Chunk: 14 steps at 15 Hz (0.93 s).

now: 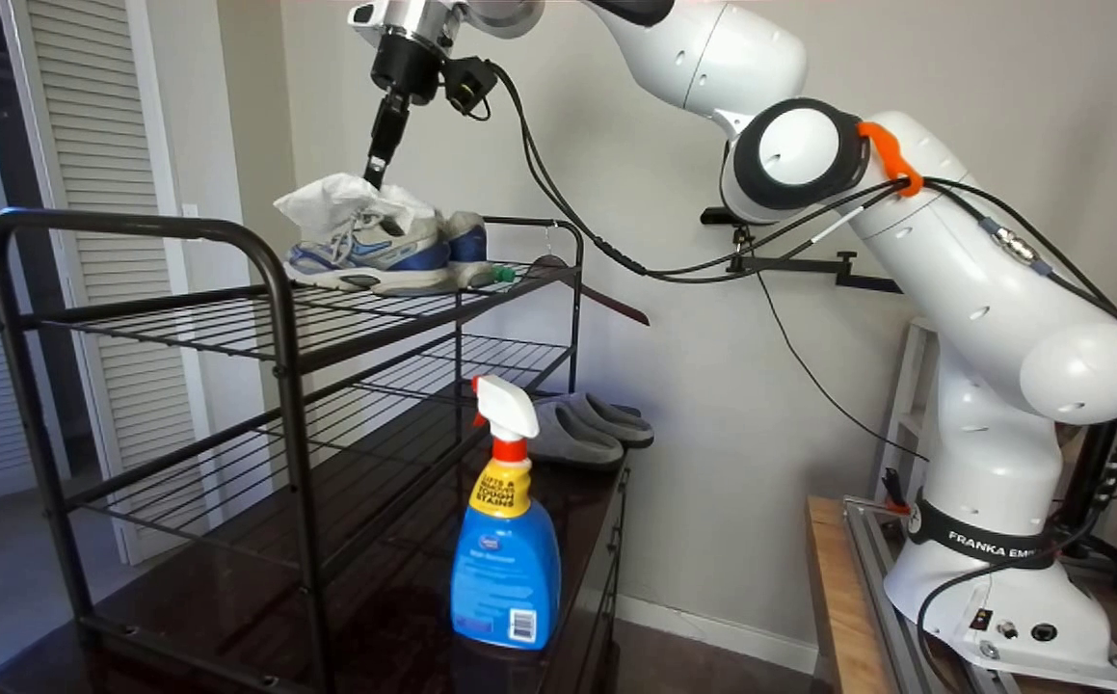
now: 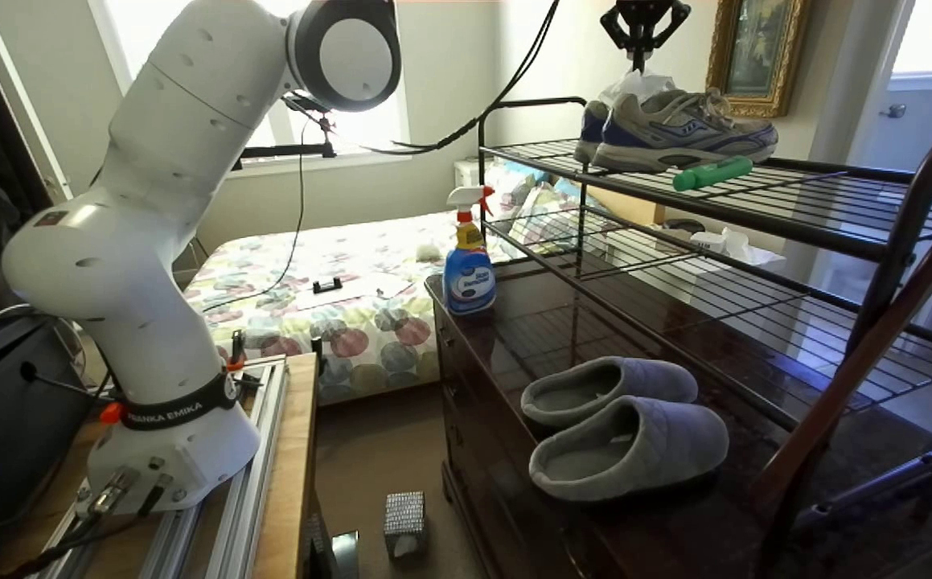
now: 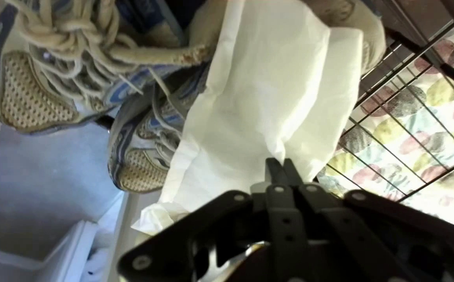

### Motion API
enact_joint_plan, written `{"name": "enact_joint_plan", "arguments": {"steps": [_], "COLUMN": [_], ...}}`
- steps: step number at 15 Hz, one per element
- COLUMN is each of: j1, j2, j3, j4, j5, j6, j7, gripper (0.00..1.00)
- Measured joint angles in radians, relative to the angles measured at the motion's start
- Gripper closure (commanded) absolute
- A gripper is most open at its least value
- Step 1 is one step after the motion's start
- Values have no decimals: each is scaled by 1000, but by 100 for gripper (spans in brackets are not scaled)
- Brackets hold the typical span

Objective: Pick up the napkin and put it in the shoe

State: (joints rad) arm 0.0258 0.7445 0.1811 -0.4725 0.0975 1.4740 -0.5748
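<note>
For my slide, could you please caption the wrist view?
A napkin pinched in the tool, two laced shoes partly showing.

napkin (image 3: pixel 266 102): paper-like, thin, matt, creased
sneakers (image 2: pixel 679 137): rough open mesh at toes, cord laces (image 3: pixel 78 29), matt
fingers (image 3: pixel 274 172): matt, smooth; metal or plastic unclear
rack (image 1: pixel 299 434): metal tube and wire, smooth, slight sheen
counter (image 2: pixel 506 342): wood look, glossy, reflective
slippers (image 2: pixel 642 450): cloth, matt, soft-looking
spray bottle (image 1: pixel 505 578): smooth plastic, shiny
green tube (image 2: pixel 712 174): smooth plastic look, some shine

Looks along dresser (image 2: pixel 514 346) from corners by bottle (image 1: pixel 505 578) and slippers (image 2: pixel 667 426), in an exterior view each, sharing rack (image 1: pixel 297 434); looks down, close, on shoes (image 3: pixel 70 70) in wrist view.
</note>
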Motion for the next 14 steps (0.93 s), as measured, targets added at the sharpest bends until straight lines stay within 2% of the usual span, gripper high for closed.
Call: {"name": "enact_joint_plan", "arguments": {"steps": [2, 5, 11, 14], "j1": [9, 22, 25, 34], "j2": [16, 22, 36, 37], "j3": [-2, -42, -103, -125], "j4": [25, 11, 18, 16], "j5": [-2, -27, -60, -97], "j6": [0, -10, -25, -83], "j7": [-21, -3, 116, 141], "gripper": [100, 100, 100, 100]}}
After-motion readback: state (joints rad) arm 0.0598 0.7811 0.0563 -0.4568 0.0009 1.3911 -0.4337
